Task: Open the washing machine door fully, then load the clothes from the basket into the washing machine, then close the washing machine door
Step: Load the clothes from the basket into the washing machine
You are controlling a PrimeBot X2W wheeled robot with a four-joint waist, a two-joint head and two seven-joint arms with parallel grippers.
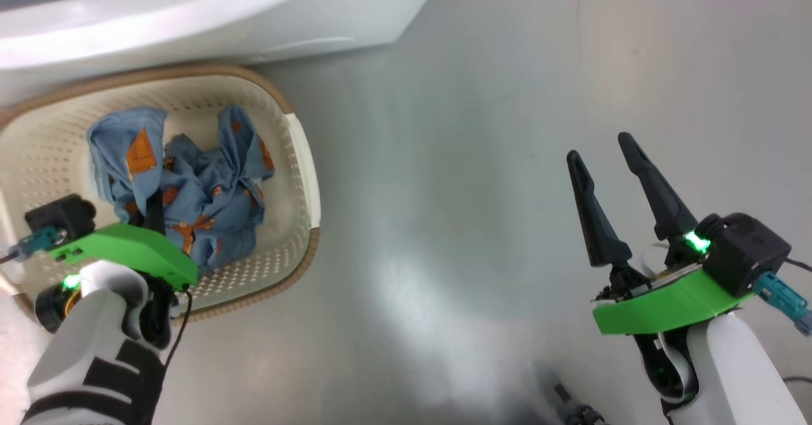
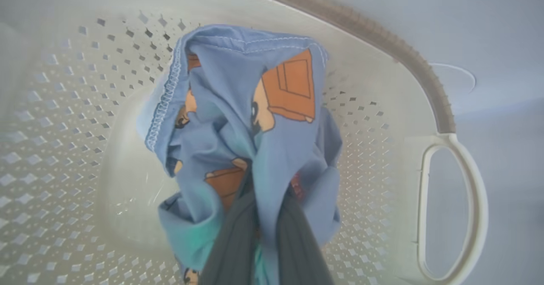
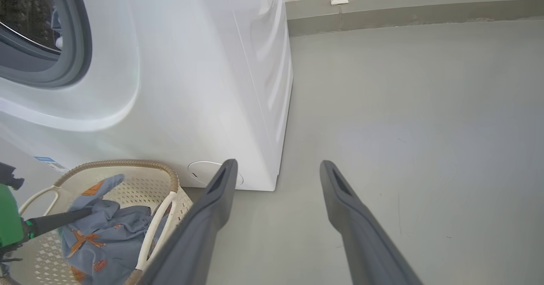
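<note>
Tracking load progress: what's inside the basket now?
Light blue clothes with orange prints, bunched in the basket, left gripper shut on a fold. Bare basket bottom shows beside them. Anything beneath the pile is covered by the cloth.

The clothes point(image 2: 238, 127) around the dark grey left gripper point(image 2: 268, 204) are seen in light blue, printed with orange shapes. The basket point(image 2: 63, 149) is shown cream, diamond-perforated, rimmed in woven brown. Ahead-left of the right gripper point(image 3: 276, 168), the washing machine point(image 3: 191, 85) is seen white.
</note>
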